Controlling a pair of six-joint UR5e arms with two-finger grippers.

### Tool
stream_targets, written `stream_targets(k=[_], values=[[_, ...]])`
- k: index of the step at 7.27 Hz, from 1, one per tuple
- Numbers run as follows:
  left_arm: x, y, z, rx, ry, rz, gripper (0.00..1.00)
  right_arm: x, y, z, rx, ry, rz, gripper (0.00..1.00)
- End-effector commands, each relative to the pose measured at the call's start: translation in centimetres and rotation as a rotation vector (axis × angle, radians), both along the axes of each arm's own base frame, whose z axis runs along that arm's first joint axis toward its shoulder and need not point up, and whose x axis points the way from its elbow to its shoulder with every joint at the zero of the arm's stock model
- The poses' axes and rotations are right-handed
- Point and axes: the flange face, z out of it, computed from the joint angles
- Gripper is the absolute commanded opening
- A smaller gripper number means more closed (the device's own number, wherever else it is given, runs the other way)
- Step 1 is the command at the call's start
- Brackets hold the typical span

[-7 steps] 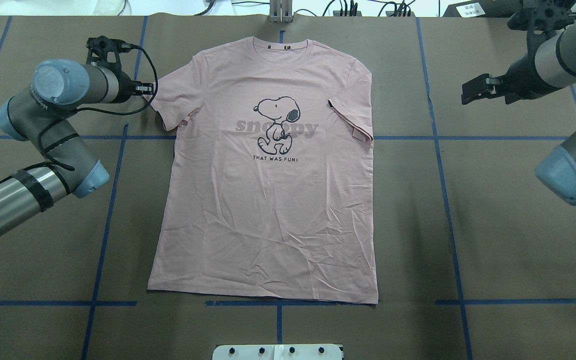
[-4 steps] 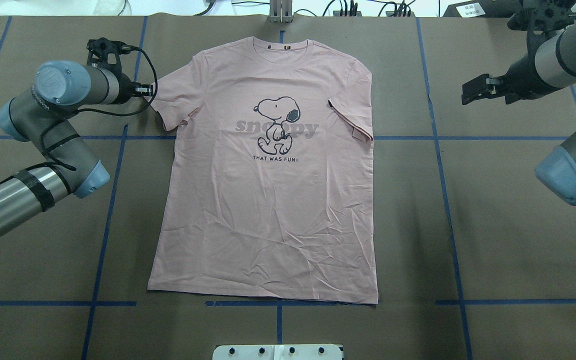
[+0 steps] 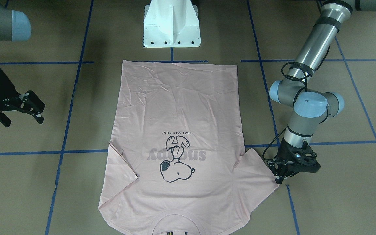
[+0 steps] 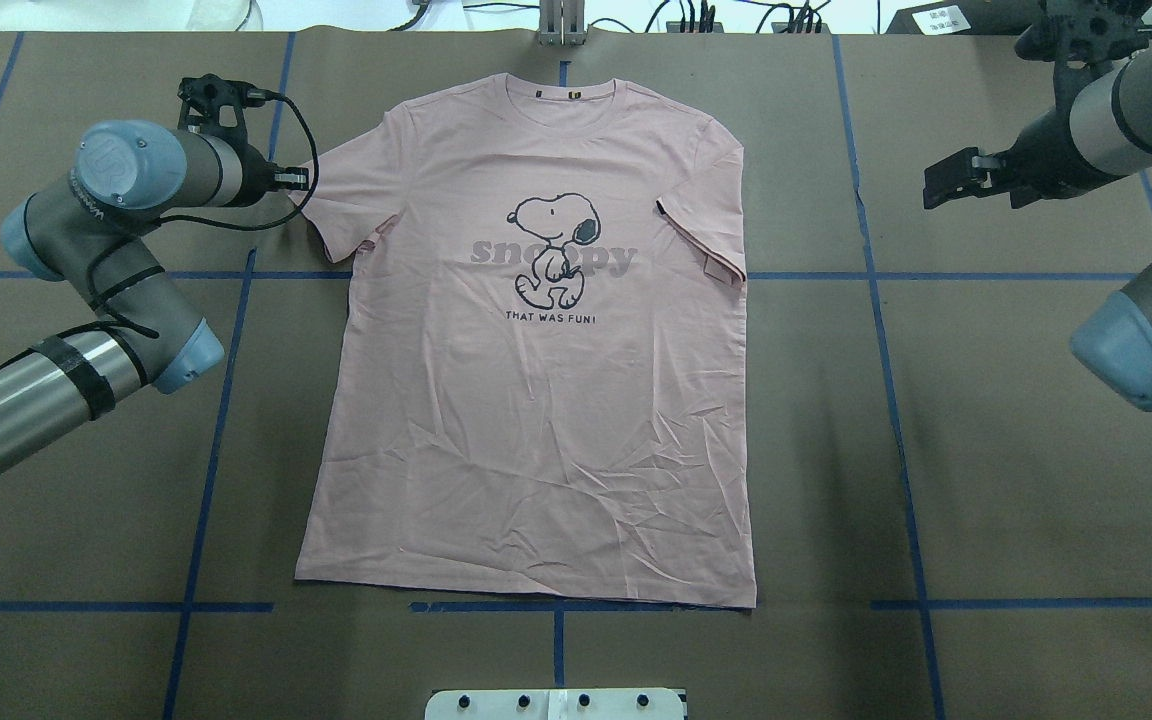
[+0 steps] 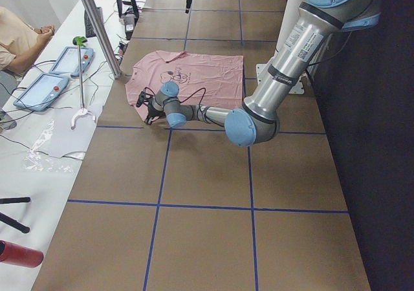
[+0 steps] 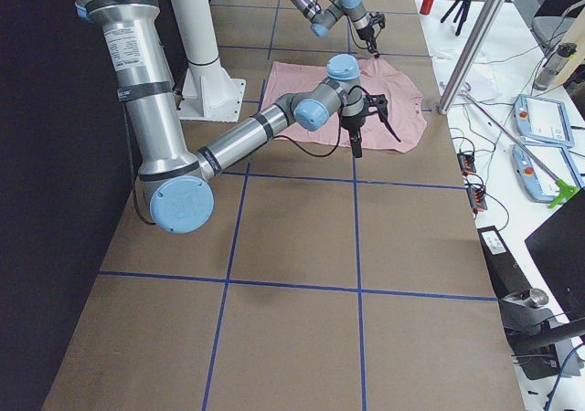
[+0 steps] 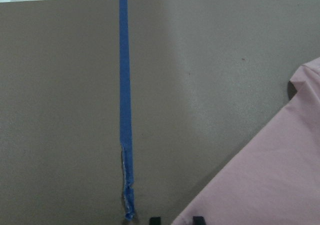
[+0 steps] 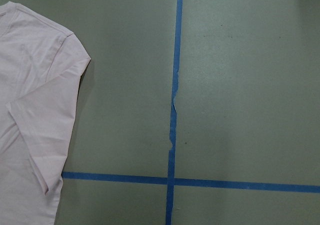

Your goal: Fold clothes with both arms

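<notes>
The pale pink T-shirt [image 4: 536,400] lies flat on the table with the dog print up; it also shows in the front view [image 3: 178,104]. Its left sleeve [image 4: 336,200] is spread out. The other sleeve [image 4: 711,230] is folded in over the body. My left gripper [image 4: 294,180] is low at the outer edge of the spread sleeve. In the left wrist view its fingertips [image 7: 155,219] stand a little apart, with the sleeve edge [image 7: 270,175] between them. My right gripper [image 3: 21,107] is open and empty, held off to the shirt's other side, well apart from it [image 4: 946,180].
The table is covered in brown paper with a grid of blue tape lines [image 4: 886,350]. The white pedestal base [image 3: 171,26] stands at the robot's edge by the shirt's hem. A metal post [image 5: 97,26] and tablets [image 5: 39,87] stand at the far edge.
My left arm has shifted slightly at the sleeve's edge. My right arm and the shirt's body have not moved.
</notes>
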Motion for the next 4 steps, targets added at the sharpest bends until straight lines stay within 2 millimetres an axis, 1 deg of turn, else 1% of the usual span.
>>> stream_targets(k=[1, 2, 4], values=[[-0.2, 0.0, -2.2, 0.032, 0.024, 0.008, 0.00, 0.0, 0.0, -0.1, 0.002, -0.001, 0.000, 1.00], [-0.5, 0.4, -4.9, 0.041, 0.036, 0.012, 0.00, 0.0, 0.0, 0.0, -0.001, -0.001, 0.002, 1.00], [-0.6, 1.1, -10.8, -0.033, 0.005, 0.030, 0.00, 0.0, 0.0, -0.2, -0.003, -0.005, 0.006, 1.00]])
